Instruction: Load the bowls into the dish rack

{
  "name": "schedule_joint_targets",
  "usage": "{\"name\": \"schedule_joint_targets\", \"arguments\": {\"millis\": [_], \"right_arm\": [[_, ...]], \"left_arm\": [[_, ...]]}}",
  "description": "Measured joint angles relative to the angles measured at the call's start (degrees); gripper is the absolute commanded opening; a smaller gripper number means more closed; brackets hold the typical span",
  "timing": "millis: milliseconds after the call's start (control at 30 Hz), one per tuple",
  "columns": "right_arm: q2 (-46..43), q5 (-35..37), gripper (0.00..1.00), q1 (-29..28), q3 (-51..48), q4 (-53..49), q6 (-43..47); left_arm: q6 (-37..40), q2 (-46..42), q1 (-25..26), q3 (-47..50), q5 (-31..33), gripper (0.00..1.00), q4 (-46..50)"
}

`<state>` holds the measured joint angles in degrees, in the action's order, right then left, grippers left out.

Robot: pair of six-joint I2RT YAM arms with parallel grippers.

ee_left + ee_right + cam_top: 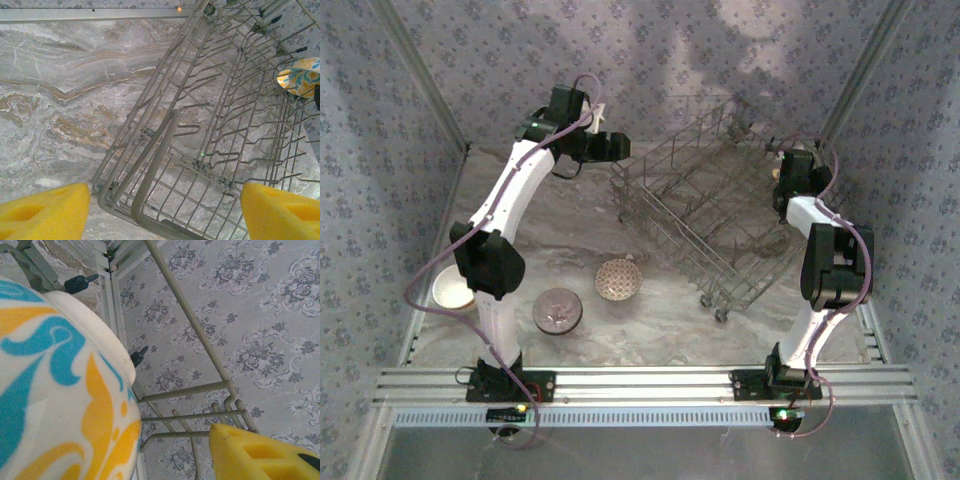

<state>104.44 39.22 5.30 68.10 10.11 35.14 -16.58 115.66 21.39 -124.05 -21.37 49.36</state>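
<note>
— Top external: white bowl (452, 290), grey bowl (557, 311), speckled bowl (618, 279) at lower left, nearer left gripper (165, 200), fingers wide, empty.

— Right wrist: patterned bowl (60, 390) at left, in dish rack (700, 215); pad (260, 455) at lower right, clear of it.

Rack (705, 215) stands on table (570, 220), right of centre, towards the back. Racked bowl (300, 75) sits inside it, at its right side. Centre bowl (618, 279) lies before the rack's left corner. Near bowl (557, 311) lies left of and before the centre bowl. Edge bowl (451, 289) lies at the table's left edge.
</note>
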Motion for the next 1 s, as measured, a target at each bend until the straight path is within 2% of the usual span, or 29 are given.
{"name": "schedule_joint_targets", "arguments": {"millis": [400, 1000], "right_arm": [[-2.1, -1.09, 0.67, 1.18, 0.0, -3.1, -1.75], [-4.22, -6.29, 0.73, 2.23, 1.49, -11.19, -3.39]], "left_arm": [[0.0, 0.0, 0.0, 0.0, 0.0, 0.79, 0.0], [-0.02, 0.07, 0.0, 0.0, -0.02, 0.79, 0.0]]}}
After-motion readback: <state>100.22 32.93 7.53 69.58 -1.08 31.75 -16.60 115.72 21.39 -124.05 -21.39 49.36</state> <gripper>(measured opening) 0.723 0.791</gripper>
